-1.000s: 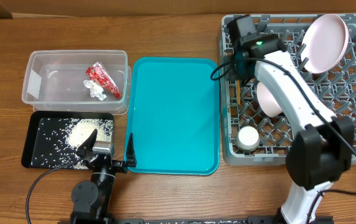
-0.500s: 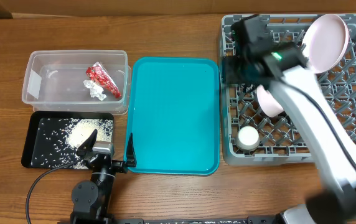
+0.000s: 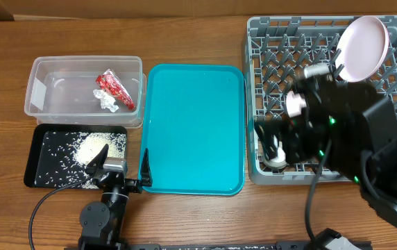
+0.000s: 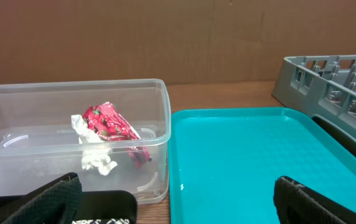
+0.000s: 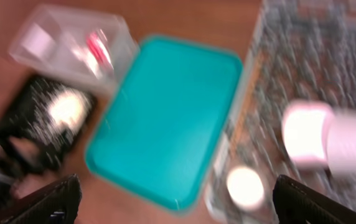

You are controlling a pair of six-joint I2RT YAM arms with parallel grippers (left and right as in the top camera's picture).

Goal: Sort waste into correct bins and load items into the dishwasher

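Note:
The crumpled red wrapper (image 3: 115, 90) (image 4: 111, 121) lies in the clear tub (image 3: 46, 87) (image 4: 16, 99). Rice grains (image 3: 91, 146) are spread over the black tray (image 3: 35, 163). The grey dish rack (image 3: 393, 149) (image 4: 327, 74) holds a pale pink plate (image 3: 361, 47) on edge, a pink bowl (image 5: 305, 134) and a white cup (image 3: 276, 157) (image 5: 245, 186). My right arm (image 3: 337, 132), blurred, hangs high over the rack. Its gripper (image 5: 178, 208) is open and empty. By the table's front edge my left gripper (image 3: 121, 169) (image 4: 178, 208) is open too, straddling the black tray's corner and the teal tray's edge.
A large teal tray (image 3: 191, 128) (image 4: 246, 162) (image 5: 172, 112) lies between the bins and the rack. A second pale round dish (image 5: 352, 143) sits beside the pink bowl. The right wrist view is heavily blurred. A brown cardboard wall stands behind the table.
My right gripper has opened, and the arm has swung from the rack's far left corner toward its front, rising. The left arm has not moved.

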